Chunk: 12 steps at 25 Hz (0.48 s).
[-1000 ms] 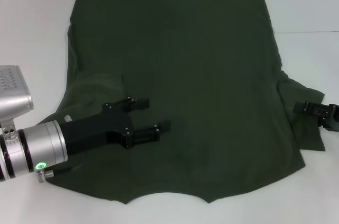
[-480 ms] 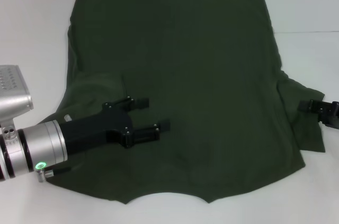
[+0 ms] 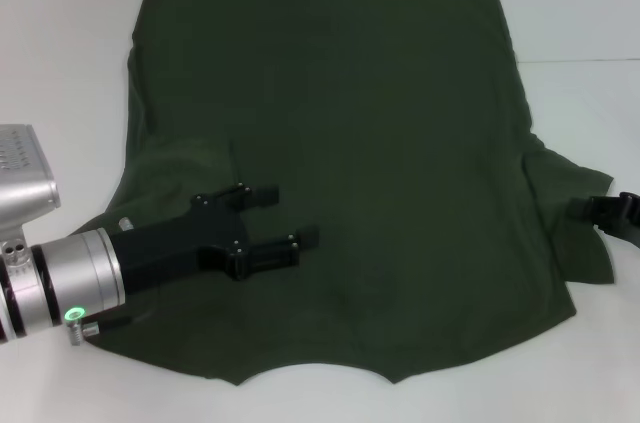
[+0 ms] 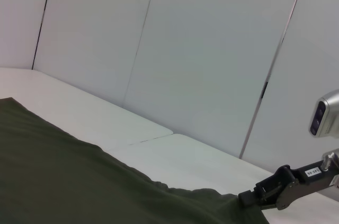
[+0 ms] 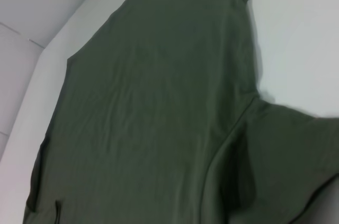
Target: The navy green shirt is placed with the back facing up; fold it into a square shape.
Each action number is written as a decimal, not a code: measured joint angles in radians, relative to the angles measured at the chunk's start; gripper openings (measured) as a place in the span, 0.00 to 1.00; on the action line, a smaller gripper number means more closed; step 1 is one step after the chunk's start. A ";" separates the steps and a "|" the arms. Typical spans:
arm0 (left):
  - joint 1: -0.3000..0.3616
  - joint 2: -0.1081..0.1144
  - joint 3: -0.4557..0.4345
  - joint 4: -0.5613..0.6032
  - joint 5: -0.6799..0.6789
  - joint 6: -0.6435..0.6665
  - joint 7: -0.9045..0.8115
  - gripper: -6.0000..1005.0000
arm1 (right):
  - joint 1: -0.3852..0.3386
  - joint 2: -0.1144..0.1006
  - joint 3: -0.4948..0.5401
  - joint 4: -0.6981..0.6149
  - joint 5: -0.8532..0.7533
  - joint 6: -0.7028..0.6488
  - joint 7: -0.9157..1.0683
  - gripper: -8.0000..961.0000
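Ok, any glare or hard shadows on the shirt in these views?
Head view: even light and no glare on the navy green shirt; the open left pincer casts no distinct shadow on it; the right pincer is cut by the frame's edge. Left wrist view: mostly bright wall panels, with the shirt low in frame. Right wrist view: soft shading along the sleeve seam, no hard shadows.

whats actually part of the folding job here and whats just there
Part of the job:
- navy green shirt, spread flat, back up
- left gripper, open, over the shirt's left side
- right gripper, at the right sleeve's edge

Just there:
- white table under the shirt
- wall panels behind
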 joint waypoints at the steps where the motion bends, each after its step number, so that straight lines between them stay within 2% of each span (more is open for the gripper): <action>1: 0.000 0.000 0.000 0.000 0.000 0.000 0.000 0.87 | 0.000 0.002 0.000 0.000 0.000 0.004 -0.001 0.35; 10: -0.003 0.000 0.001 0.002 0.002 0.000 0.000 0.87 | 0.003 0.014 0.005 0.002 0.011 0.041 -0.020 0.07; 12: -0.003 0.000 0.001 0.002 0.001 0.000 0.000 0.87 | 0.005 0.019 0.009 0.002 0.029 0.052 -0.039 0.05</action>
